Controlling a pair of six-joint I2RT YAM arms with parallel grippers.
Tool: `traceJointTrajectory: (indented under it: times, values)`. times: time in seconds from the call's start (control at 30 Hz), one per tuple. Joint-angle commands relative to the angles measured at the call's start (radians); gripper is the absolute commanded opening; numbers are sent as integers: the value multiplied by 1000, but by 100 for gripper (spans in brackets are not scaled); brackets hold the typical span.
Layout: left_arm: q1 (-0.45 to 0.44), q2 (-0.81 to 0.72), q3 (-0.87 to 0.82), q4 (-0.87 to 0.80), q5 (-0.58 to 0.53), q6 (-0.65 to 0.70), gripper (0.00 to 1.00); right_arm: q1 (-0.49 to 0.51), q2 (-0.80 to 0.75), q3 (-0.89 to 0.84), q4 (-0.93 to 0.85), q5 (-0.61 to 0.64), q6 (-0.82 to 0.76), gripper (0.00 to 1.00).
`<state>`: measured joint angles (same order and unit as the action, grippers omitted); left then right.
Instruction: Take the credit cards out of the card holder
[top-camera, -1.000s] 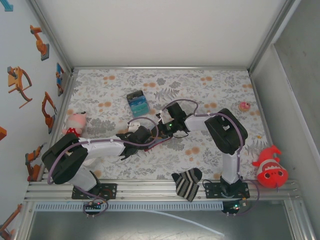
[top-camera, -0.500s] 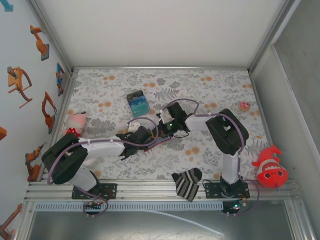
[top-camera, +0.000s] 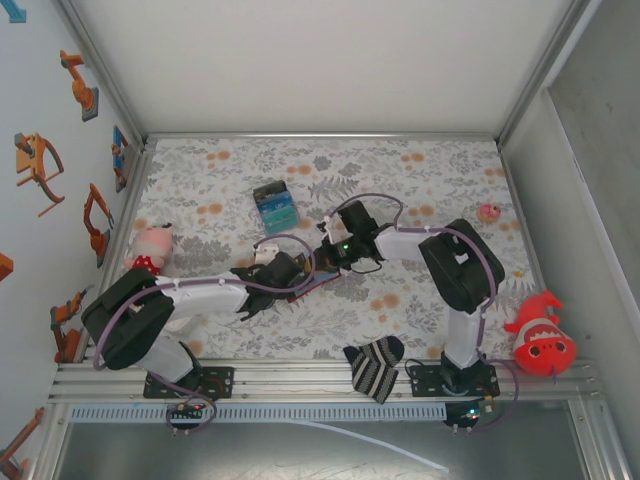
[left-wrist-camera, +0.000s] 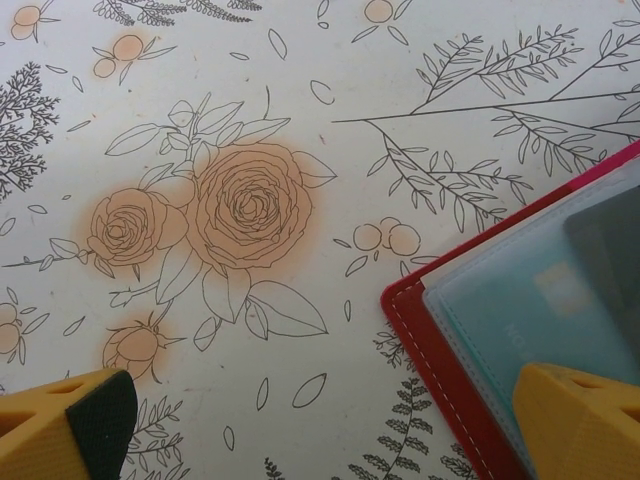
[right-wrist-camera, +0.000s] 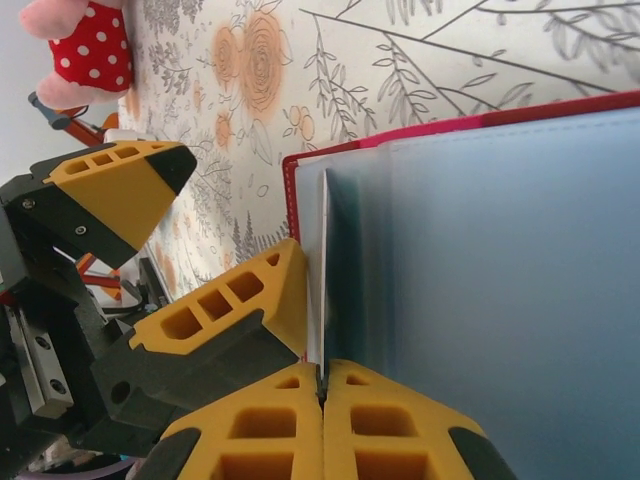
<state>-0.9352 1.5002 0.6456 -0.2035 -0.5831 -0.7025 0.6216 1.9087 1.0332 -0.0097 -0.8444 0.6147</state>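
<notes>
The red card holder (left-wrist-camera: 448, 358) lies open on the floral table cover, blue-grey slotted inside up (right-wrist-camera: 500, 250). My left gripper (left-wrist-camera: 320, 425) is open wide, and its right finger (left-wrist-camera: 580, 420) rests on the holder's inside near the corner. My right gripper (right-wrist-camera: 322, 385) is shut on a credit card (right-wrist-camera: 325, 260), seen edge-on and standing up out of a slot. From above, both grippers meet at mid-table, the left gripper (top-camera: 283, 272) beside the right gripper (top-camera: 337, 250). A small pile of teal and blue credit cards (top-camera: 275, 207) lies farther back.
A pink plush in a red spotted dress (top-camera: 150, 245) sits at the left wall. Near the front edge lies a striped sock (top-camera: 375, 366). A red plush fish (top-camera: 540, 335) is at the right, with a small pink toy (top-camera: 489, 212) behind it.
The right arm has shifted slightly to the right and back and its gripper has just pinched shut. The left arm has barely moved.
</notes>
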Motion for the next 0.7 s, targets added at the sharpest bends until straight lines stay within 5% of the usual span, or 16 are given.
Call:
traceJointTrajectory:
  times: [0.0, 0.4, 0.53, 0.67]
  values:
    - [3, -38, -24, -65, 5, 21, 97, -21, -70, 18, -87, 50, -88, 0]
    - [-2, -339, -20, -28, 27, 145, 97, -25, -206, 67, -301, 225, -300, 0]
    - [53, -481, -61, 83, 122, 231, 97, -25, -284, 67, -335, 234, -390, 0]
    - [150, -561, -73, 159, 346, 331, 97, -17, -340, 100, -411, 256, -516, 0]
